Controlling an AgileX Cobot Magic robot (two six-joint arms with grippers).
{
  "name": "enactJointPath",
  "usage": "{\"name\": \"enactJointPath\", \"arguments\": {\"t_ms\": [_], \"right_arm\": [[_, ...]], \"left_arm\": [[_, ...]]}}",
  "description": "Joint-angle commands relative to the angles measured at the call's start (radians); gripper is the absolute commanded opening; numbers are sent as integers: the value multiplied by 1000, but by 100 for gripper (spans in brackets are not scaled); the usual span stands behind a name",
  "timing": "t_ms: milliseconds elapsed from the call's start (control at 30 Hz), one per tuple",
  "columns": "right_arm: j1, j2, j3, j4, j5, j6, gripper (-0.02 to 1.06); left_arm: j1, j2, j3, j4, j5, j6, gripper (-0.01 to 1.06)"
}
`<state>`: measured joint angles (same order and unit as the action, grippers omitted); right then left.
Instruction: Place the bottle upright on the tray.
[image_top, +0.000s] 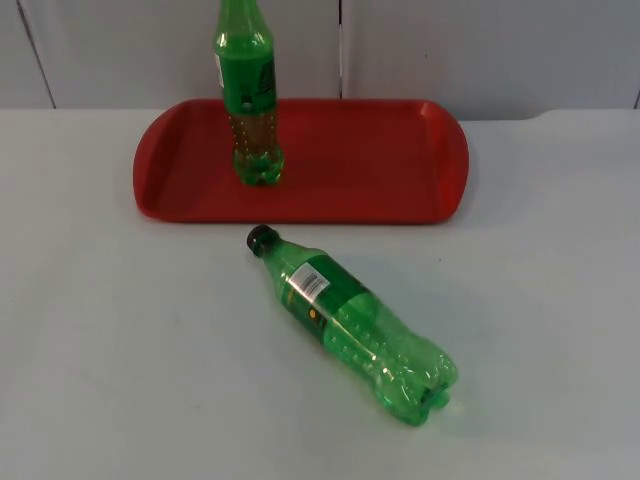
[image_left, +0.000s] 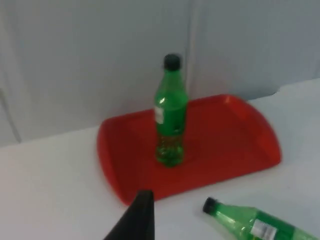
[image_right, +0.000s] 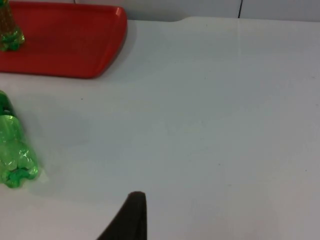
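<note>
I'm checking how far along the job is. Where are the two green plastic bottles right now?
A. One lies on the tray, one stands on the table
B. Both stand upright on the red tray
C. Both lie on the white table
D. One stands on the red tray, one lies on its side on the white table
D: one green plastic bottle stands upright on the red plastic tray, while the other green bottle with a black cap lies on its side on the white table top in front of the tray.

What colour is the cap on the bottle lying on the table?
Black. The lying bottle has a black cap, clearest in the top view.
</note>
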<state>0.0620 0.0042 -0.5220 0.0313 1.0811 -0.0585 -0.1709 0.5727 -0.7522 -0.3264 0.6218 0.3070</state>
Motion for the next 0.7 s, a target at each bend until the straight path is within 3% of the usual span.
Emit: {"name": "enactJointPath", "arguments": {"t_ms": [0, 267, 667], "right_arm": [[-6, -4, 5, -3, -2, -3, 105], [-6, -4, 5, -3, -2, -3, 105], [-6, -4, 5, -3, -2, -3, 105]], "left_arm": [[-18, -33, 0, -29, 17, 27, 105], [-21, -168, 0, -23, 182, 28, 105], [-21, -351, 27, -32, 311, -3, 105]]}}
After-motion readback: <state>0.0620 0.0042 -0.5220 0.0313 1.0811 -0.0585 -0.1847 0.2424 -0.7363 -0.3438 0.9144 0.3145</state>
